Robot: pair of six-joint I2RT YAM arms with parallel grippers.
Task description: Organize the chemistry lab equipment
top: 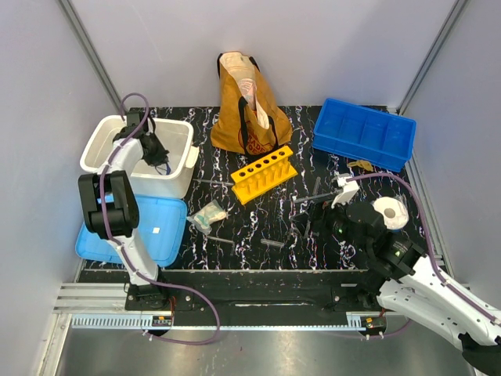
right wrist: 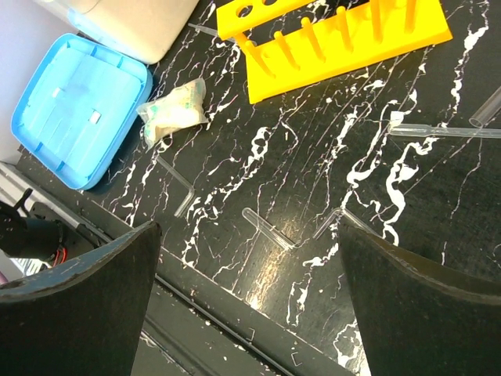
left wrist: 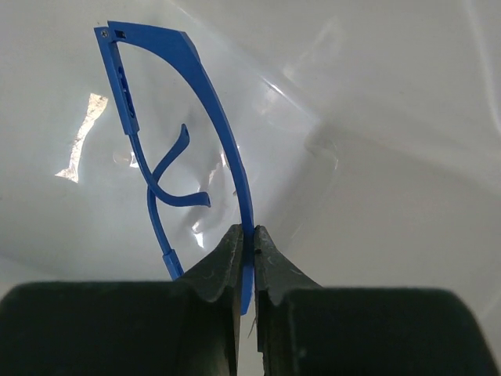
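My left gripper is down inside the white bin, shut on the rim of blue-framed safety glasses, which hang below the jaws with their arms crossed. From above, that gripper shows over the bin. The yellow test-tube rack stands mid-table, also seen in the right wrist view. My right gripper hovers open over the table's near edge with nothing between its fingers. A clear test tube lies below it; further tubes lie apart on the marbled surface.
A mustard tote bag stands at the back. A blue compartment tray sits back right. A light-blue lid lies in front of the bin. A wrapped packet and a white roll lie on the table.
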